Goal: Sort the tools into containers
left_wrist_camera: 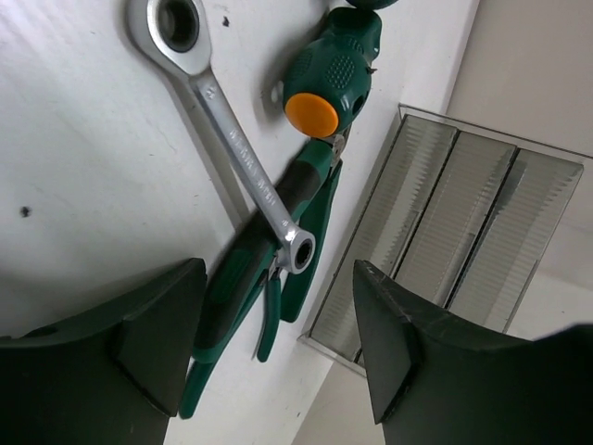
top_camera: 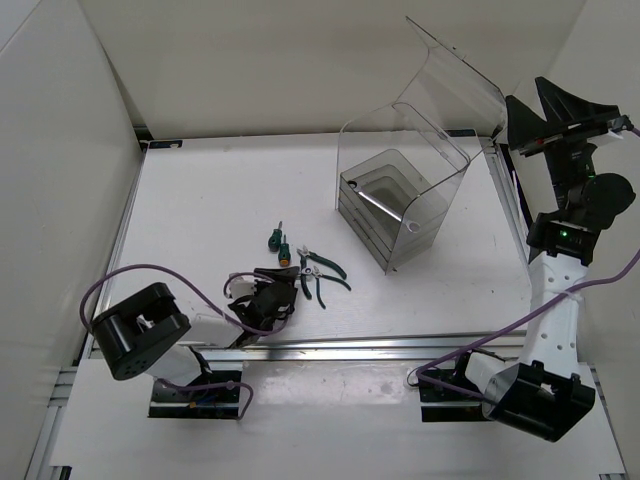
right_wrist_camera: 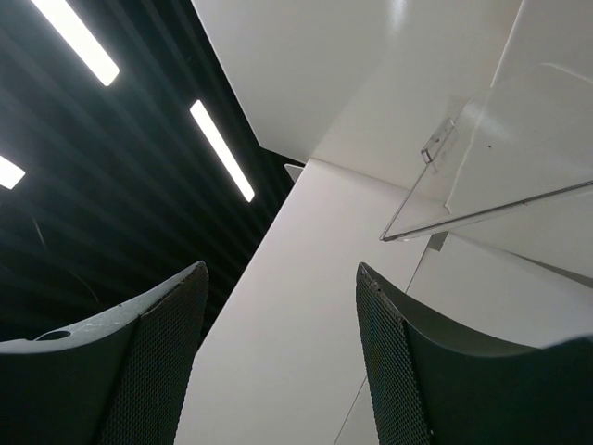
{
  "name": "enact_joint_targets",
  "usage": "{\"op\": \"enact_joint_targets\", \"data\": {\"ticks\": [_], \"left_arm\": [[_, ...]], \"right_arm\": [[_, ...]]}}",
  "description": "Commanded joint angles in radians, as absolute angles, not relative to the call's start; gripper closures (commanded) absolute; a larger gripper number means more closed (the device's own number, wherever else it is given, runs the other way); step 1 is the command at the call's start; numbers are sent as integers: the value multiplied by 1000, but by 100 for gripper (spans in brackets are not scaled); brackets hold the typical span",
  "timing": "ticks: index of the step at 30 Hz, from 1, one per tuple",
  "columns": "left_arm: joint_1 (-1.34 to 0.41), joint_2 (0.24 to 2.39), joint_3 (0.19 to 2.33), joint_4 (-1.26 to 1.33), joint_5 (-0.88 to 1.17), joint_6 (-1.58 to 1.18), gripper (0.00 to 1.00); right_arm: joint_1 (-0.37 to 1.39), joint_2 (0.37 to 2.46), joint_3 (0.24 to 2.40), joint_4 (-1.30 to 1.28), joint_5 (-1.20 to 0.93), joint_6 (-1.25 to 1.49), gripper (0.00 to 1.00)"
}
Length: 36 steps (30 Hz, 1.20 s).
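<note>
Left wrist view puts the silver wrench [left_wrist_camera: 243,162] just ahead of the left pincer [left_wrist_camera: 278,306], whose jaws stand wide and empty. The wrench's long axis runs diagonally away, its small end resting on the green-handled pliers [left_wrist_camera: 295,278], beside a screwdriver [left_wrist_camera: 324,83] on the surface [left_wrist_camera: 83,167]. The right pincer [right_wrist_camera: 283,278], equally wide and empty, hangs high by the clear bin [top_camera: 445,175], so the left arm is far nearer.

A white counter [top_camera: 220,200] fills the middle, boxed in by plain white wall panels [top_camera: 60,170] on the left, back and right. A silver metal rail [top_camera: 380,349] runs along its near edge. A small dark speck [left_wrist_camera: 25,211] marks the counter's surface. Overhead, long light strips [right_wrist_camera: 222,150] glow against a dark ribbed ceiling [right_wrist_camera: 120,213].
</note>
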State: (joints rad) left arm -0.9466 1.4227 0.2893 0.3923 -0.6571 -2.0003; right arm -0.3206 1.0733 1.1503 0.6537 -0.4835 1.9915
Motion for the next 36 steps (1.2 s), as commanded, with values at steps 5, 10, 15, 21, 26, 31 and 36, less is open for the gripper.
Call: {"op": "enact_joint_targets", "data": {"ticks": [5,10,15,21,26,31,36], "left_arm": [[-951,1534,347,390,-675,-2163,28],[-954,1546,362,339,-680,-2223,34],[-951,1557,380,276,-683,-2233,38],[-953,1578,368,249,-699,-2261,40],[-953,1577,348,227,-719,-2310,39],[-942,1577,339,212,-712,-2319,29],[-908,1608,348,261,-680,-2253,28]], "right_arm": [[-327,1077,1186,692,-500,2344,32],[-325,1074,1178,692,-508,2344,32],[-325,1077,1178,692,-509,2347,32],[-327,1092,1190,695,-515,2347,32],[-327,1092,1190,693,-520,2350,32],[-325,1089,1183,695,-518,2353,32],[-325,1095,1187,693,-525,2356,32]]}}
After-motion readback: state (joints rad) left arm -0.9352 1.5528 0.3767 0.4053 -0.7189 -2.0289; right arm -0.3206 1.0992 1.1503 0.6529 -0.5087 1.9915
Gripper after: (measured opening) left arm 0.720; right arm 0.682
